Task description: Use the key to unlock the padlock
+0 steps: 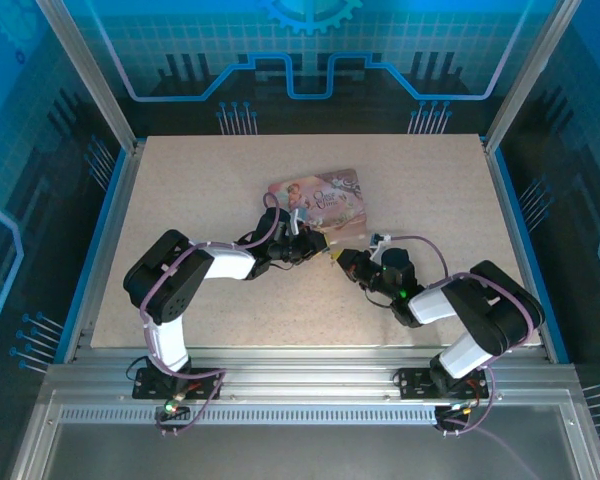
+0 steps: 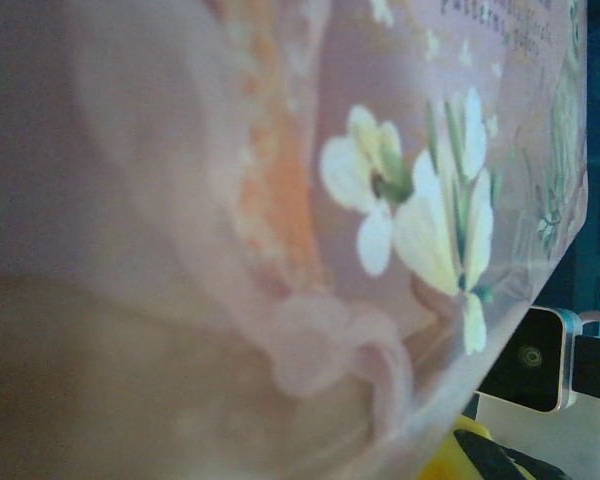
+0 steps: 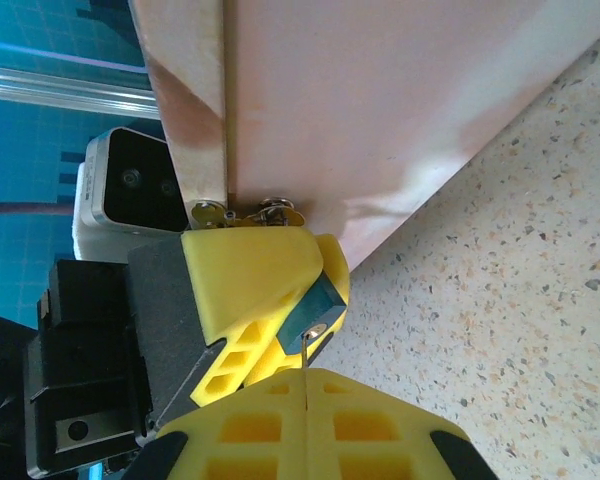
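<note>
Jaws, right: pressed together, the two yellow fingers [image 3: 240, 430] meeting in a closed seam and pinching the key.
Key [image 3: 305, 357]: a thin metal sliver seen edge-on, standing out of that seam, its tip reaching the dark teal block [image 3: 307, 305].
Jaws, left: one yellow finger [image 3: 250, 280] lies against the teal block, and more yellow shows on the block's far side. I cannot tell whether these jaws are closed or what they pinch.
Padlock: cannot be told apart from the yellow fingers. In the top view a small yellow spot [image 1: 332, 256] lies where the two sets of jaws meet, just in front of the tin.
Clasp [image 3: 270, 212]: small metal fitting on the tin's edge, just above the left finger.
Tin [image 1: 315, 195]: pink, illustrated, lying flat near the middle of the surface. White flowers on it sit blurred and very close in the left wrist view [image 2: 420, 220].
Surface [image 1: 180, 190]: pale, speckled.
Wrist cameras: white housings, one behind the left jaws [image 3: 130, 190], the other past the tin's edge [image 2: 535, 355].
Arms: both bent inward, converging at the tin's near edge.
</note>
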Controlling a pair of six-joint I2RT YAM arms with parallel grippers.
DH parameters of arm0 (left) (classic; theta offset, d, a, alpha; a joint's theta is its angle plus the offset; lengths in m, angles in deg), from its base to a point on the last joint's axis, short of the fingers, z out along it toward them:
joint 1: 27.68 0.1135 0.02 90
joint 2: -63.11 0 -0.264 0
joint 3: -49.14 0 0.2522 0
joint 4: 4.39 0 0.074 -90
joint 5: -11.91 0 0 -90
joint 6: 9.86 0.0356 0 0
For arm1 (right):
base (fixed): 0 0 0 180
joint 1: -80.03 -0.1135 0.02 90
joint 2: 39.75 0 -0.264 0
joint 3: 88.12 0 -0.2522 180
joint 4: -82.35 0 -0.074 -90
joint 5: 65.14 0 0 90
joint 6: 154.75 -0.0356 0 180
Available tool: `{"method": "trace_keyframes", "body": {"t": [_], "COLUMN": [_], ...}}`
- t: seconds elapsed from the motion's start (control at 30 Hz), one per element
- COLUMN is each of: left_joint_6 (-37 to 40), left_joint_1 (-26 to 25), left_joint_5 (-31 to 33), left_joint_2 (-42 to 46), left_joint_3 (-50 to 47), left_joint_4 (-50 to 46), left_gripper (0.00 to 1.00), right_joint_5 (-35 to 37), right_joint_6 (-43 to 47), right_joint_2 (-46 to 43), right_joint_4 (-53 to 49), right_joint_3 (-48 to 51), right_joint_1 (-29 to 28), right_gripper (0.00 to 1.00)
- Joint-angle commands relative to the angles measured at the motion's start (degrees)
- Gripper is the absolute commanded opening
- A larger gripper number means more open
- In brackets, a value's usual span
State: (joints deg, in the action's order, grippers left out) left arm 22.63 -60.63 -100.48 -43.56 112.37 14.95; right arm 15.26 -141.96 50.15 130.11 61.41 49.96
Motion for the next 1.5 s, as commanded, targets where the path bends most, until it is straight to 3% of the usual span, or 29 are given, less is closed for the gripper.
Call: {"method": "trace_keyframes", "body": {"t": [0.0,0.57,1.47], "left_joint_6": [-4.53,-6.15,-8.96], "left_joint_1": [-0.54,-0.62,-0.62], "left_joint_5": [-5.45,-5.99,-6.64], "left_joint_2": [-1.34,-1.78,-1.39], "left_joint_3": [-0.25,-0.43,-1.04], "left_joint_4": [1.34,3.26,6.62], "left_gripper": [0.13,0.13,0.13], "right_joint_5": [1.66,1.63,5.84], "right_joint_6": [-0.23,-0.78,-6.95], "right_joint_2": [-0.96,1.98,11.39], "right_joint_4": [1.46,3.99,16.88], "right_joint_3": [0.32,-1.1,0.53], "right_joint_1": [-0.84,-1.14,-1.36], "right_gripper": [0.0,0.0,0.0]}}
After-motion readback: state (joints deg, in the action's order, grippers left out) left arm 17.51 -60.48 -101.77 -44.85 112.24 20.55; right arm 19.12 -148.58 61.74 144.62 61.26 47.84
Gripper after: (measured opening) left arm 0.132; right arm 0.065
